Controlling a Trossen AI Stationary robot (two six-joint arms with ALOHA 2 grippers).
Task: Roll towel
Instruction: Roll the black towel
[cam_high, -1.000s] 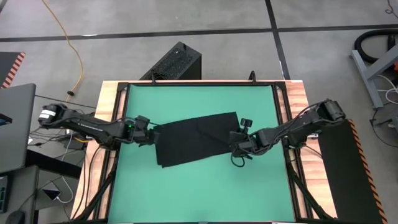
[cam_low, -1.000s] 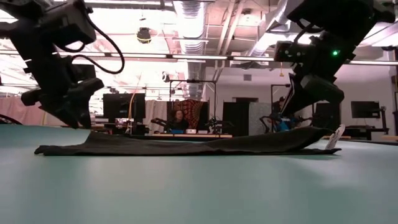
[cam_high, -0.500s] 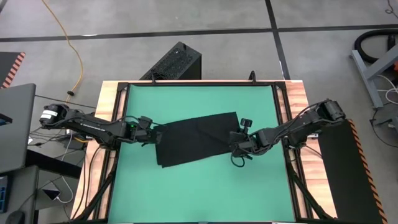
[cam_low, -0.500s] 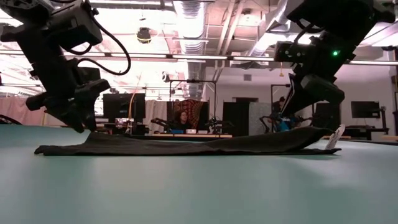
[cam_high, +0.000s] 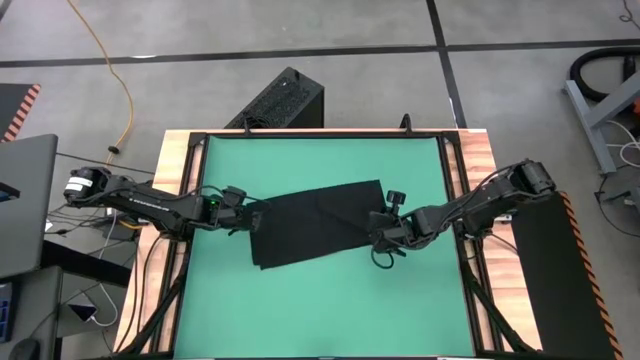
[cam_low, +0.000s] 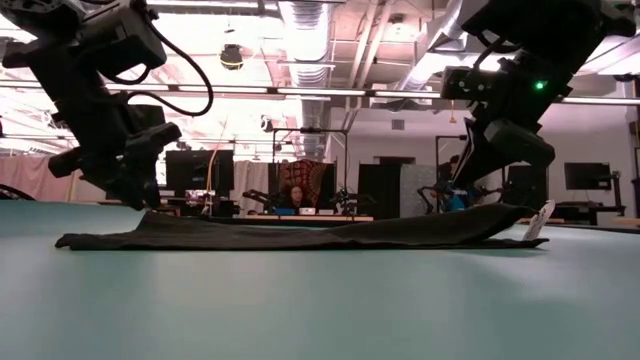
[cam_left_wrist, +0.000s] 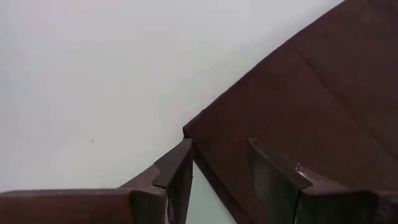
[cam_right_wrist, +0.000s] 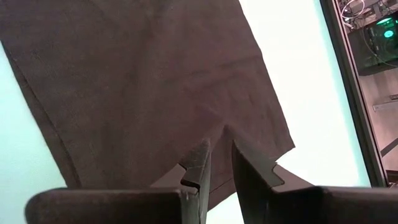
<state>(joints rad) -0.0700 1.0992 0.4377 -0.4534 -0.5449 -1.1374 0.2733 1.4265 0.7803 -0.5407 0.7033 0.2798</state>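
From above we see the towel (cam_high: 318, 225) lying flat and slightly slanted in the middle of the green mat (cam_high: 320, 310). The left gripper (cam_high: 250, 214) is at its left edge, the right gripper (cam_high: 378, 233) at its right edge. Behind the table a black ribbed box (cam_high: 280, 100) stands on the floor, and a yellow cable (cam_high: 120, 90) runs near it — both well apart from the towel.

In the low view the towel (cam_low: 300, 234) is a thin dark strip on the mat, with a white tag (cam_low: 541, 219) at its right end. A person (cam_low: 295, 195) sits far behind, among monitors.

In the left wrist view the fingers (cam_left_wrist: 177, 171) are apart, one on each side of the towel's corner (cam_left_wrist: 292, 106), not closed on it.

In the right wrist view the fingers (cam_right_wrist: 198, 163) are nearly together and hold nothing — the cloth lies below them.
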